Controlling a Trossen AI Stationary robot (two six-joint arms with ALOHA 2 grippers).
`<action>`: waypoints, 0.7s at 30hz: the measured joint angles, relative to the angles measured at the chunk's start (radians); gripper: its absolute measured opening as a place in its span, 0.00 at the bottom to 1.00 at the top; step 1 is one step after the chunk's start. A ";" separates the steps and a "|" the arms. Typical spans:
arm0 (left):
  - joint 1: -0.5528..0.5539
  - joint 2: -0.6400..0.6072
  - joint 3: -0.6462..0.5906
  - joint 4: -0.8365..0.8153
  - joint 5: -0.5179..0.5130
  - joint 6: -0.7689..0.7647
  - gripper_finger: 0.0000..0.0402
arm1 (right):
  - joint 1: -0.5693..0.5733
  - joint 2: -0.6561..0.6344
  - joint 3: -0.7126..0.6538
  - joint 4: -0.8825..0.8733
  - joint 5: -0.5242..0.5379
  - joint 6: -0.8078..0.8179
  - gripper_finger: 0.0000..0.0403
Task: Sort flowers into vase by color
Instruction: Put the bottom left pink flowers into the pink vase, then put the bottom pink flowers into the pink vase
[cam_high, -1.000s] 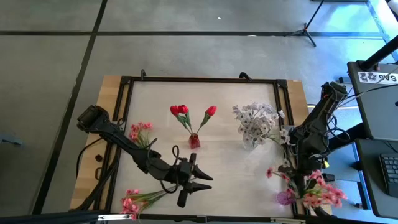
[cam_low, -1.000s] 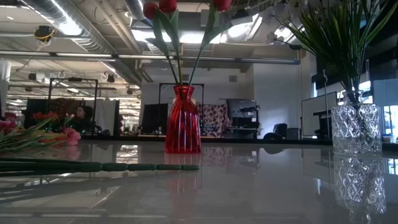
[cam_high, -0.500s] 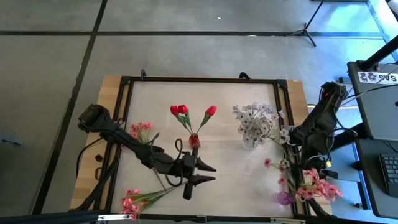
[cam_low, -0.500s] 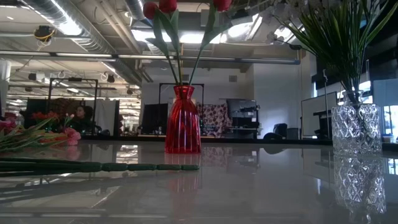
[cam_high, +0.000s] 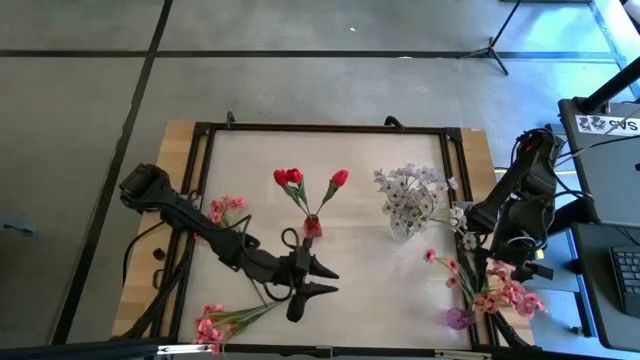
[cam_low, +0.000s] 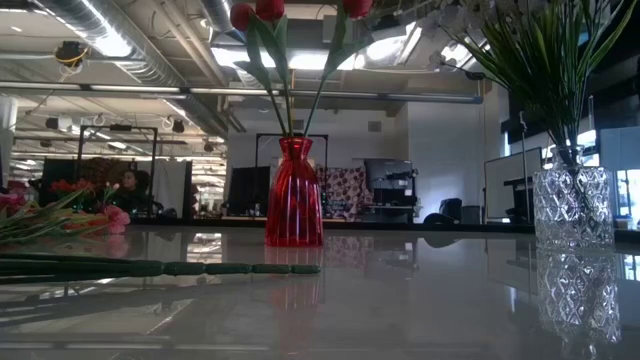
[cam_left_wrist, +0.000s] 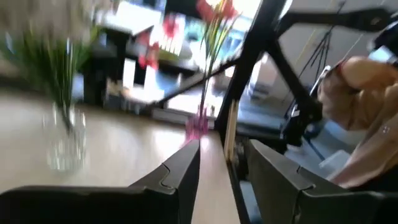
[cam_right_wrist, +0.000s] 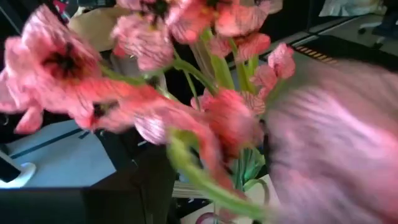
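A red vase (cam_high: 313, 227) holds red tulips (cam_high: 292, 178). A clear vase (cam_high: 403, 229) holds whitish sprigs (cam_high: 410, 190). At the near right a small pink vase (cam_high: 458, 318) holds pink flowers (cam_high: 503, 296), which lean toward the right edge. My right gripper (cam_high: 497, 262) hangs just above them, the blooms (cam_right_wrist: 155, 106) close in front of its camera. My left gripper (cam_high: 322, 281) hovers open over the table's near middle and points right. Two more pink sprays lie flat on the table, one at the left edge (cam_high: 225, 210) and one at the near left (cam_high: 215, 322).
A black frame (cam_high: 320, 128) runs round the white tabletop. In the low view, a long green stem (cam_low: 160, 268) lies on the near left of the table. The stretch between the red vase and the near edge holds only my left gripper and the end of that stem.
My right arm has risen and drawn back from the pink vase toward the far edge. The pink flowers stay in the vase, and their blooms have swung a little toward the far edge.
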 joint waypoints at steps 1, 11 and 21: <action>0.000 0.001 0.000 -0.031 0.000 -0.043 0.32 | 0.000 -0.001 0.003 0.001 0.004 0.001 0.59; -0.063 0.002 0.000 -0.314 0.082 -0.557 0.32 | 0.000 -0.002 0.141 -0.164 0.086 0.126 0.59; -0.171 0.009 0.000 -0.671 0.159 -1.181 0.30 | 0.000 -0.002 0.316 -0.418 0.298 0.156 0.59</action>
